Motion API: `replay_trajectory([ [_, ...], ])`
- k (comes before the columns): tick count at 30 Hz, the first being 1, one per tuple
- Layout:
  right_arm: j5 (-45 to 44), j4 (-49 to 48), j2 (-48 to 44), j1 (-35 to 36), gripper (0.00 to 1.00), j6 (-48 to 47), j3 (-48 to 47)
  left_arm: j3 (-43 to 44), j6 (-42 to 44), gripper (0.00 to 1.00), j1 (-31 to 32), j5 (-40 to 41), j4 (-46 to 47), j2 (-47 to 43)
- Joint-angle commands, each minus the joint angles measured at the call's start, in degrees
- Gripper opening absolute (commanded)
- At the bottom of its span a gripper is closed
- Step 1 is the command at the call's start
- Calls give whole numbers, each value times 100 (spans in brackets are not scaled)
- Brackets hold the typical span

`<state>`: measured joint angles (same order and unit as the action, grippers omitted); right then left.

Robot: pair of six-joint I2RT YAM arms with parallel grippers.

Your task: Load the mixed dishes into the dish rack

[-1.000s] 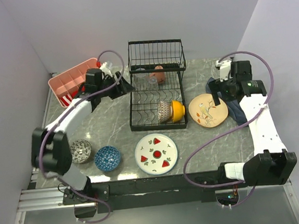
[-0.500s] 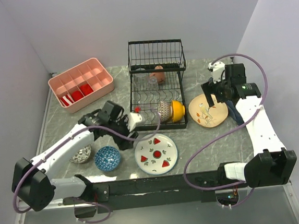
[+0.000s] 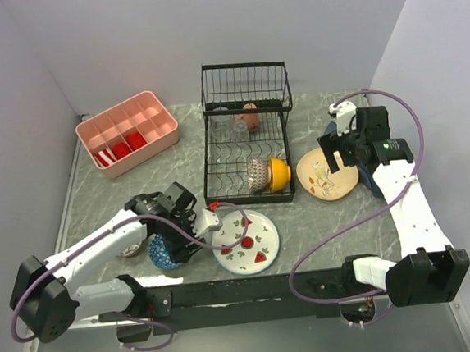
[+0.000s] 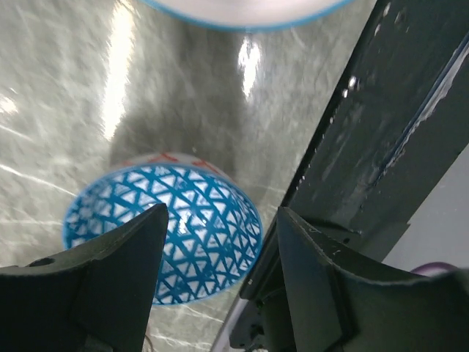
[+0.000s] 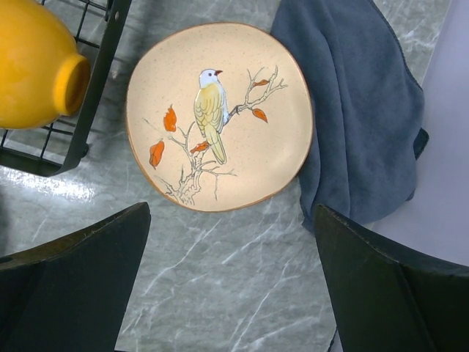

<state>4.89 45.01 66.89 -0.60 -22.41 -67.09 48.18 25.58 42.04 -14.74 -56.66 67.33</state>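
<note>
If you count across the tabletop [image 3: 164, 170], you have one dish rack [image 3: 243, 85], four bowls, two plates, one cup and one glass. In the rack are the orange bowl [image 3: 279, 173] on its side, a patterned small bowl [image 3: 257, 174] touching it, and, in the taller back section, the terracotta cup [image 3: 250, 117] with the clear glass [image 3: 239, 129] just beside it. Out on the marble lie the blue bowl [image 3: 163, 252], the grey bowl [image 3: 128, 250] mostly hidden by your left arm, the watermelon-slice plate [image 3: 246, 241] and the bird-motif plate [image 3: 327, 174].

Your left tool [image 4: 220, 249] is partly open and grips nothing. The blue bowl sits under it, its rim between the two fingers [image 4: 121, 279], near the front edge and just left of the watermelon-slice plate. Whether a finger touches the bowl, you cannot tell.

Your right tool [image 5: 231, 293] is wide open and empty, hanging above the bird-motif plate, which lies flat between the dish rack and one blue cloth [image 5: 359, 110]. One pink tray [image 3: 128, 133] stands at the back left.
</note>
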Motion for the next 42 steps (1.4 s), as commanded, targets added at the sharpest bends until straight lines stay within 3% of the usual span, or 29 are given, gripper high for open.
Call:
replay_trajectory([
  [1, -67, -107, -150, 34, 100, -88, -15, -221, -89, 67, 23, 156, -222, -168],
  [7, -58, -230, -53, 34, 100, -70, -111, -371, -264, 67, 50, 314, -144, 43],
  [16, -31, -520, -141, 25, 100, -88, 231, -397, -291, 57, 541, 840, 155, 474],
  [19, 4, -599, -203, 25, 100, -44, 354, -363, -238, 49, 673, 1069, 226, 588],
  [26, 21, -660, -168, 25, 100, 18, 363, -354, -238, 20, 726, 1369, 226, 553],
  [32, 12, -669, -28, 7, 100, 35, 249, -398, -256, 13, 726, 1448, 428, 728],
  [34, 21, -634, -10, 7, 100, 35, 205, -293, -221, 1, 726, 1448, 385, 816],
  [42, -40, -503, 43, -10, 100, -70, 108, 1094, -159, 1, 507, 1238, -537, 791],
])
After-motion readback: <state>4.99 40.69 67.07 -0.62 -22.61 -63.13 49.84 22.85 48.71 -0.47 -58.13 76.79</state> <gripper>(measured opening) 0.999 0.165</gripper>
